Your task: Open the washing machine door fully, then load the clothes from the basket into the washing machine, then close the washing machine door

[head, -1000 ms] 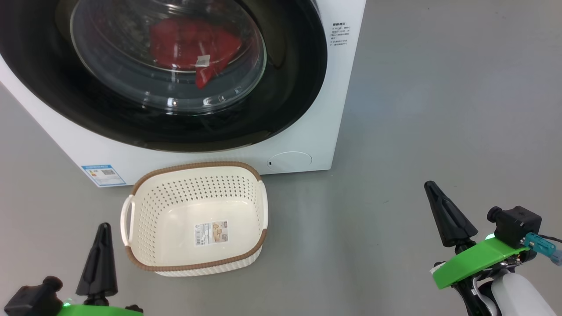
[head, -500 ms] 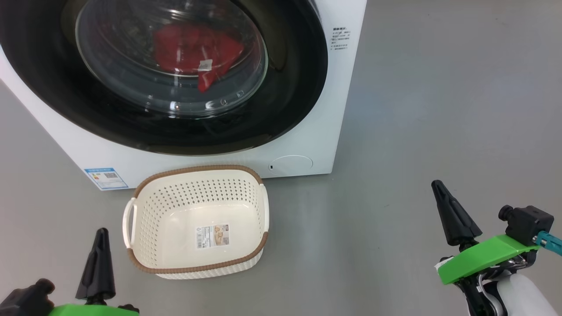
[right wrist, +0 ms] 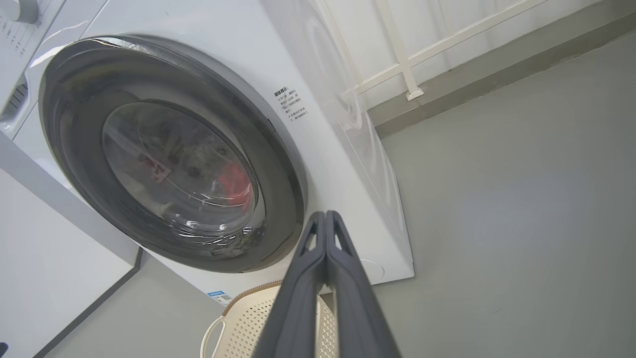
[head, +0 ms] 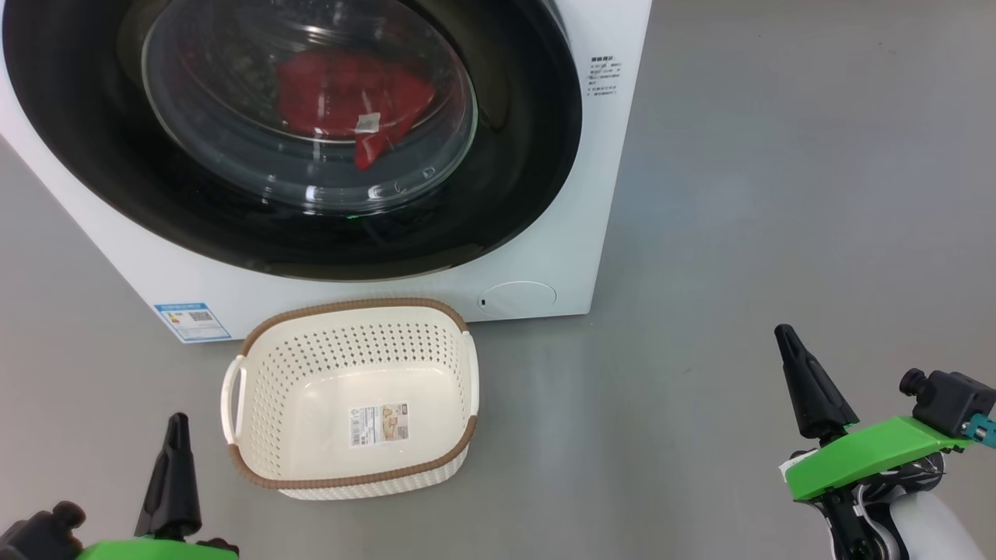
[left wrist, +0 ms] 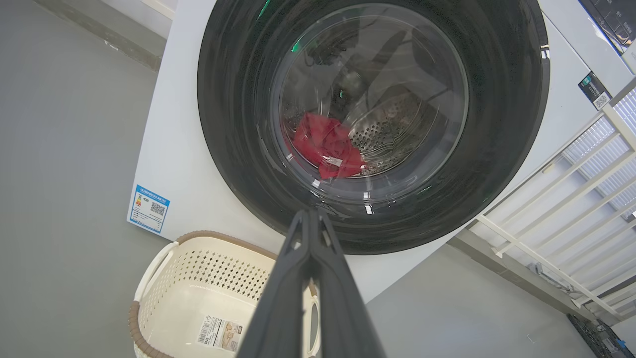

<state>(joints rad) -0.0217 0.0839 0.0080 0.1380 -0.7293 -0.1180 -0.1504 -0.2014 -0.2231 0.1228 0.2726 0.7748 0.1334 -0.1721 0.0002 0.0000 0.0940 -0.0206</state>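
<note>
Your left gripper (head: 177,428) sits low left, jaws pressed together, holding nothing. One cream perforated basket (head: 342,354) with a brown rim stands just in front of the one white washing machine (head: 611,194). Its round glossy black door (head: 529,155) is shut, with one red bundle of clothes (head: 350,89) inside behind it. Your right gripper (head: 787,342), low right, also has its jaws together.

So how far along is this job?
Looks finished: the basket is empty, the red clothes lie inside behind the glass, and the door is shut on the washing machine. Nothing in hand: left gripper and right gripper are shut, empty, clear of it. Nothing left.
</note>
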